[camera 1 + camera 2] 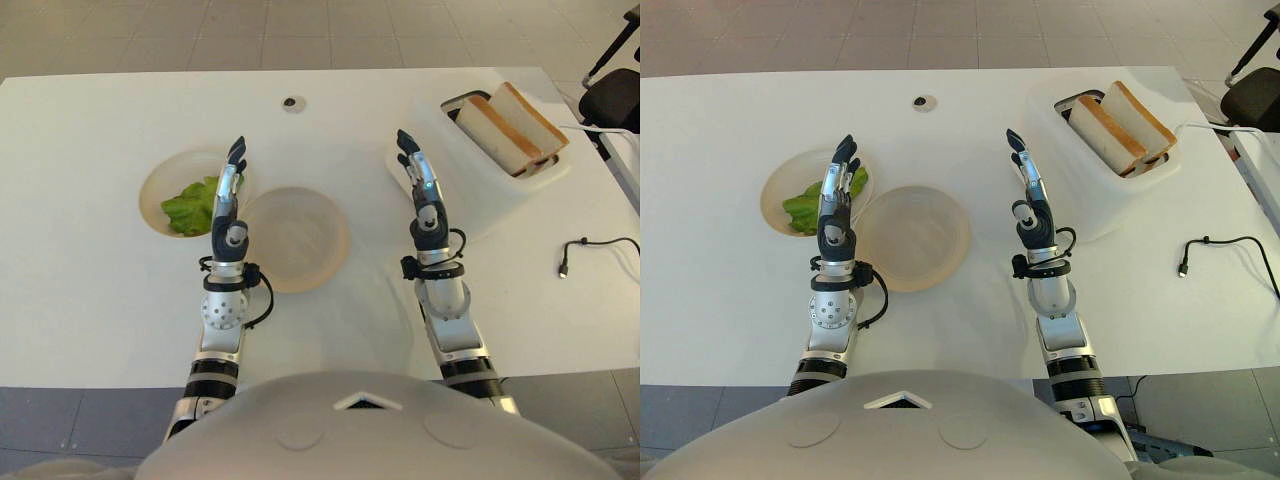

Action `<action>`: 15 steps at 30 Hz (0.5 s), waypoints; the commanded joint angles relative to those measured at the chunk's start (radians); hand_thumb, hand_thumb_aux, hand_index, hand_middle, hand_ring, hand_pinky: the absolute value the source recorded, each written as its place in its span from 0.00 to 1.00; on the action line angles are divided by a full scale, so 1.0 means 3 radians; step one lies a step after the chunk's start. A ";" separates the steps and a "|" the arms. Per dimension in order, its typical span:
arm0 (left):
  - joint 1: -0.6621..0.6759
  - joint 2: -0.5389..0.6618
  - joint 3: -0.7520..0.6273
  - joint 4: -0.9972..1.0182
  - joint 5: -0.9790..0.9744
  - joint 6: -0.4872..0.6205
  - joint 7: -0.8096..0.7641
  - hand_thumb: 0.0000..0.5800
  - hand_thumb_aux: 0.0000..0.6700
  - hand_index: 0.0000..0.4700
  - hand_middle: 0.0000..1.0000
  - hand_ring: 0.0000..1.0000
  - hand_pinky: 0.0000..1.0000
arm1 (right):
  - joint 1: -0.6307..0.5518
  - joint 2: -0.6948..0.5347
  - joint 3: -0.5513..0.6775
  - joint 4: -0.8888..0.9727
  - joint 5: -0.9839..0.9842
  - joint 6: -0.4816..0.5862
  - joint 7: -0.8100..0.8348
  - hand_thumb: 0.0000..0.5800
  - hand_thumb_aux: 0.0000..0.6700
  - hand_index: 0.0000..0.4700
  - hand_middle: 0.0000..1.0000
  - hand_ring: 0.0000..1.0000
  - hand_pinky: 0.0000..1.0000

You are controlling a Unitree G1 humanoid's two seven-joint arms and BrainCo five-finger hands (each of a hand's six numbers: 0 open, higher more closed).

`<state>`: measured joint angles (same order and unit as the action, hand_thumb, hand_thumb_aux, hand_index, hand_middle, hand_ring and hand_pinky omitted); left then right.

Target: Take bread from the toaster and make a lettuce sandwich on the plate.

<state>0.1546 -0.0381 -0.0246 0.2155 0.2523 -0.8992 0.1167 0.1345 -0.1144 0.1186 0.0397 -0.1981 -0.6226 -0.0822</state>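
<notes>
Tan-crusted bread (505, 125) stands in the toaster (470, 195), far right on the table (100, 300); the right hand (425, 190) hovers beside it, spread and empty, as is the left hand (228, 205) near the lettuce (188, 210). A skewed pinch could tear a slice.

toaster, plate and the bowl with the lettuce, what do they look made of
Toaster: smooth white shell with rounded edges and a soft sheen, probably moulded plastic, possibly painted metal. Plate: cream, matte, with a thin even rim; plastic or ceramic, hard to tell. Bowl: same cream matte look, likely the same material.
</notes>
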 commanded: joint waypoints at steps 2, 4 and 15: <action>0.0110 0.0013 -0.0041 0.0110 -0.0055 0.0096 0.0007 0.00 0.00 0.00 0.00 0.00 0.00 | -0.0044 -0.0043 -0.0011 0.0011 -0.0028 0.0040 0.0080 0.00 0.00 0.00 0.00 0.00 0.00; 0.0119 0.0013 -0.0048 0.0120 -0.0070 0.0107 0.0013 0.00 0.00 0.00 0.00 0.00 0.00 | -0.0055 -0.0054 -0.0017 0.0028 -0.0024 0.0039 0.0103 0.00 0.00 0.00 0.00 0.00 0.00; 0.0100 0.0020 -0.0103 0.0124 -0.0033 0.0137 0.0023 0.00 0.00 0.00 0.00 0.00 0.00 | -0.0737 -0.1568 -0.1838 -0.0614 -0.0948 0.1018 -0.0031 0.00 0.00 0.00 0.00 0.00 0.00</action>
<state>0.1532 -0.0334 -0.0405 0.2164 0.2332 -0.8751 0.1228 -0.0485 -0.4583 -0.3193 -0.2210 -0.4243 -0.4034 -0.0831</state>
